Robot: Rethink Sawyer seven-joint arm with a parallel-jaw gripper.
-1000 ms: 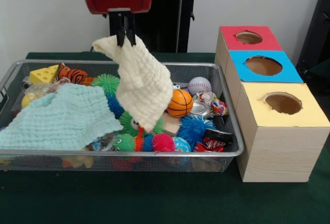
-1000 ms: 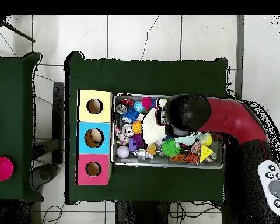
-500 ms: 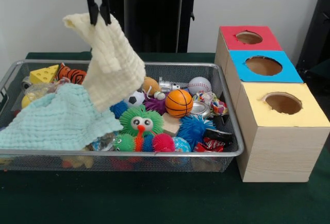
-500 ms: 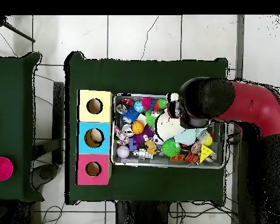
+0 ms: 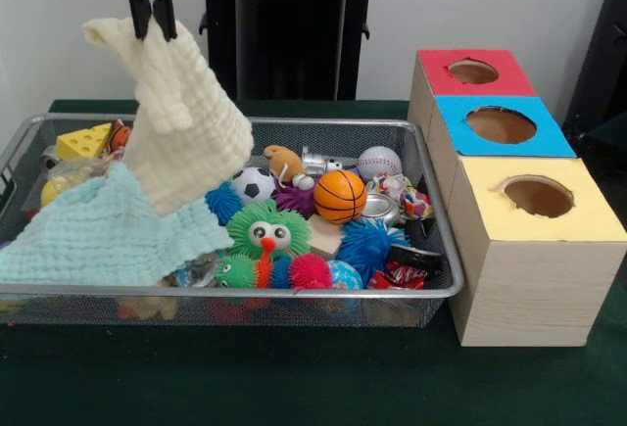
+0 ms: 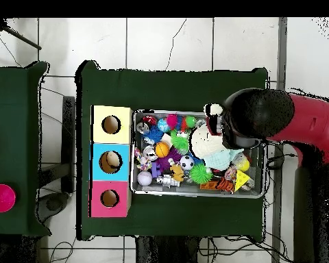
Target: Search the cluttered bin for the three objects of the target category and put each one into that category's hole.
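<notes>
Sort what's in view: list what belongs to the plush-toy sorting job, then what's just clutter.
Job:
- wire bin
- brown plush toy behind the soccer ball
- red-topped hole
- gripper, shut on the cream cloth it lifts

Clutter:
- mint cloth
- orange basketball
- baseball
- green spiky ball with eyes
- cheese wedge
- blue-topped hole
- yellow-topped hole

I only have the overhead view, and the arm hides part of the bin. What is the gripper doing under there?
Observer: The gripper is shut on a corner of a cream cloth, which it holds high above the bin.
Operator: Is any plush animal exposed?
Observer: Yes. In the front view a brown plush toy lies uncovered just behind the soccer ball, next to the orange basketball.
</notes>
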